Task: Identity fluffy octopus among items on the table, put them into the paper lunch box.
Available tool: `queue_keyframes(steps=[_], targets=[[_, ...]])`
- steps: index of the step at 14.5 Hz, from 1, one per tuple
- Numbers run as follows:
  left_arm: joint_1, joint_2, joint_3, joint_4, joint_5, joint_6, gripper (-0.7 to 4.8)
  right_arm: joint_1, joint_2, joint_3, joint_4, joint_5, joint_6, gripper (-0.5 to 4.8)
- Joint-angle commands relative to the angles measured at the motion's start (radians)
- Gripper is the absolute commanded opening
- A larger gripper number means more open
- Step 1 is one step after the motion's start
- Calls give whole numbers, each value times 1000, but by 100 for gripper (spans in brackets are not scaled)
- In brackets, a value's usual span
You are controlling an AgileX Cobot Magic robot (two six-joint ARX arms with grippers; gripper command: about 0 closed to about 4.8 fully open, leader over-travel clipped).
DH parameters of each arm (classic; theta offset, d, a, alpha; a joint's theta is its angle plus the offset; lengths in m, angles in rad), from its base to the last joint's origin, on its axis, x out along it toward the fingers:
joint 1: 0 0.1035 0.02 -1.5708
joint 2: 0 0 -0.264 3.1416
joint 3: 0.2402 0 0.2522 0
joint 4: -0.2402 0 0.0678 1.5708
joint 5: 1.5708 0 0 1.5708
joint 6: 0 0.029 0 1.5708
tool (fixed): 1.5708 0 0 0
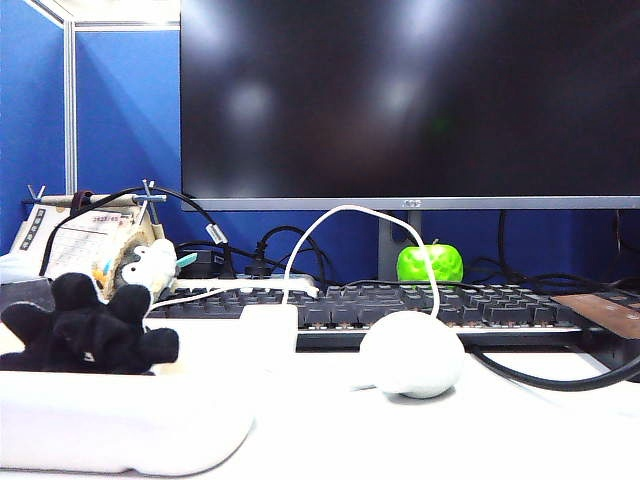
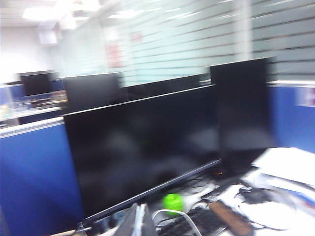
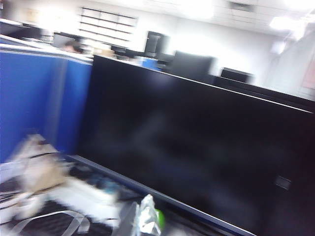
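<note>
Paper lunch box sits at the near left corner of the tabletop, its white rim partly cut off by the frame edge. Fluffy octopus lies inside it, black stubby arms rising above the rim; how deep it sits is hidden by the near wall. Just behind the box, a grey-white plush with a teal beak stands against a stack of papers and a clip. White ball rests on the tabletop right of centre, well apart from the box. A white cable arcs over the keyboard behind it, and a green apple sits beside the monitor stand. Neither arm shows in the exterior view. Left end effector: only the tips show at the edge of the blurred left wrist view, fingers pressed together, nothing between them, raised and facing the monitor. Right end effector: tips barely visible and smeared by blur in the right wrist view; they are together. Both wrist views show mostly the dark screen and blue partitions.
</note>
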Motion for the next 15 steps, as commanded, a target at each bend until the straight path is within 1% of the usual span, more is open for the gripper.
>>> queue_keyframes(steps=[1,2,3,6,7,8,9,11,15], targets=[[153,0,0,-4,83,0,-5,-22,0,-6,21,31,-4,-6],[175,0,-1,-4,84,0,-5,-21,0,-22,20,82,-4,-6],[176,1,-2,-4,84,0,-5,-21,0,-44,17,109,-4,-6],[169,1,-4,-4,80,-1,-4,-21,0,-149,20,111,-3,-6],[169,1,-5,-4,80,-15,-4,-21,0,-189,19,110,-3,-6],[172,1,-5,-4,83,-50,-4,-21,0,-230,17,110,-3,-6],[172,1,-5,-4,87,-55,-4,-21,0,-255,13,110,-3,-6],[171,1,-5,-4,87,-55,-4,-21,0,-296,-9,106,1,-6],[171,1,-5,-4,87,-55,-4,-21,0,-370,22,111,2,-6]])
